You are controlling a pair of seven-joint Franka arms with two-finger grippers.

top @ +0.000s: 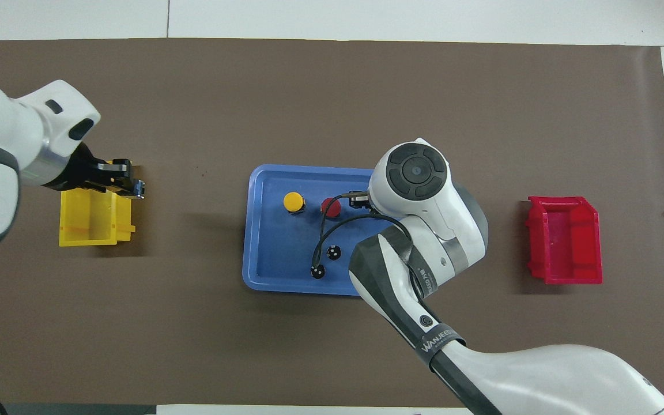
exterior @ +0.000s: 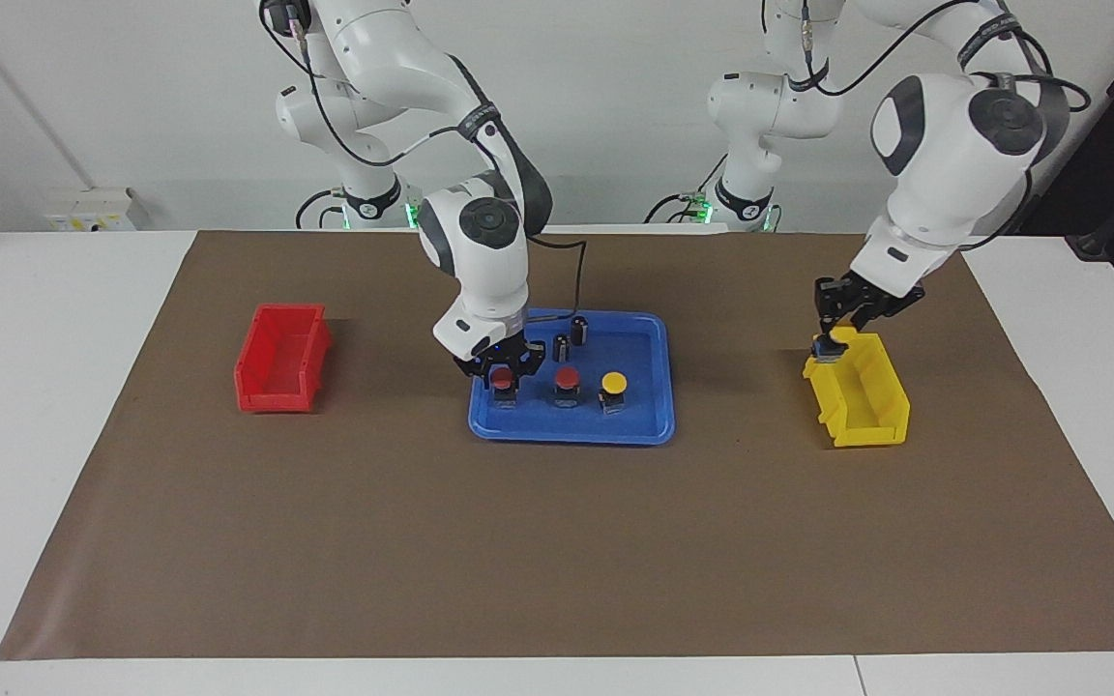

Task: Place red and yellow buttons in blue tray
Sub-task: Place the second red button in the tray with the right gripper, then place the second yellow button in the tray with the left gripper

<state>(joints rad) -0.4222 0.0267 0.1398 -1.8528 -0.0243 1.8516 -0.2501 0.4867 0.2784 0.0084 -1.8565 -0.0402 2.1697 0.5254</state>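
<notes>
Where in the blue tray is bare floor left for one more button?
Free: floor of the blue tray at the left arm's end, bordered by its rim, the yellow button and the dark cylinders. Crowded: the right arm's end, with the right gripper at a red button beside the other red button. The left gripper holds a second yellow button over the yellow bin.

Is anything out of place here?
Two dark cylinders stand in the blue tray, which is meant for buttons. The left claw holds a yellow button over the yellow bin's corner; the right claw is at a red button in the tray.
</notes>
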